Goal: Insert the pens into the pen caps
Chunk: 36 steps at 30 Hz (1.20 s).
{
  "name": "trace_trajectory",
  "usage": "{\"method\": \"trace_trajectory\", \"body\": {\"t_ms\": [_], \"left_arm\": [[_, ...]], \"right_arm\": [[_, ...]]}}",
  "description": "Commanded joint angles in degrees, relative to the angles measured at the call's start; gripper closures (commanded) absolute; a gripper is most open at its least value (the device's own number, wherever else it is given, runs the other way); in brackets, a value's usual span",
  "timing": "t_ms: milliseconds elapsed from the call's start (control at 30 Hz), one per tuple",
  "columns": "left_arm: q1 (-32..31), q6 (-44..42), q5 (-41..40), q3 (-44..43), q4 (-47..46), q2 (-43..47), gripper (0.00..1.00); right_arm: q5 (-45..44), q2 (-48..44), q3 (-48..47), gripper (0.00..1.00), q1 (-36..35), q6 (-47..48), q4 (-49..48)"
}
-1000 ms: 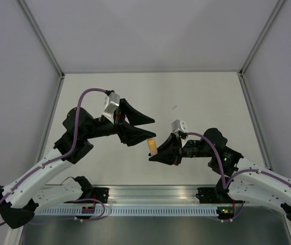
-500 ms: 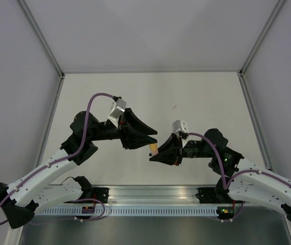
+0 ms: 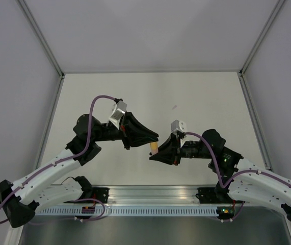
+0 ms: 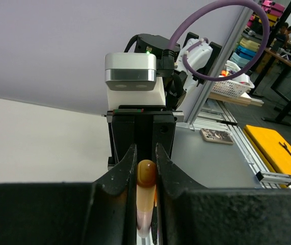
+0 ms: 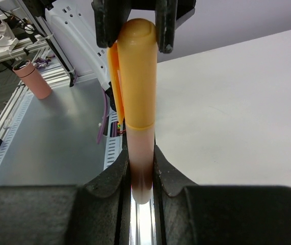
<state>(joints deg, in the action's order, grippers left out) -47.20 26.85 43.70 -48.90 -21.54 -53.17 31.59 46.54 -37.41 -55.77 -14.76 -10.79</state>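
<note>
Right gripper (image 5: 141, 171) is pinched on the pink-orange marker (image 5: 140, 148) body. The yellow-orange cap (image 5: 137, 76) sits on its end, and the left gripper (image 4: 146, 168) is head-on, fingers pressed against the cap sides. The pair is near front-centre of the counter (image 3: 196, 92). Open surface behind and to both sides, walls well apart.

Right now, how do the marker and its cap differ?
The cap is yellow-orange with a clip; the marker is pinkish and plain. The cap looks slightly wider than the marker. The left pincer pinches the cap's tip; the right pincer clamps the marker. Both sit joined in one line.
</note>
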Motion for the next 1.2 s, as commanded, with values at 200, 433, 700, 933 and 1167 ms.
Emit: {"method": "trace_trajectory", "body": {"t_ms": [200,433,700,933,1167], "left_arm": [[-0.3,4.4,7.6,7.1,-3.4,-1.5,0.98],[-0.3,2.7,7.6,7.9,-0.7,0.4,0.98],[-0.3,0.5,9.4,8.6,0.9,-0.1,0.98],[-0.3,-2.3,9.6,9.6,3.2,-0.2,0.98],[-0.3,-1.5,10.3,11.4,0.5,-1.6,0.98]], "right_arm": [[-9.4,-0.8,-9.1,1.00,0.0,2.4,-3.3],[-11.7,-0.3,-11.7,1.00,0.0,1.9,-3.4],[-13.2,2.0,-16.6,1.00,0.0,2.5,-1.9],[-15.1,3.0,-20.0,1.00,0.0,3.3,-0.7],[-18.1,2.5,-23.1,1.00,0.0,4.0,-1.3]]}}
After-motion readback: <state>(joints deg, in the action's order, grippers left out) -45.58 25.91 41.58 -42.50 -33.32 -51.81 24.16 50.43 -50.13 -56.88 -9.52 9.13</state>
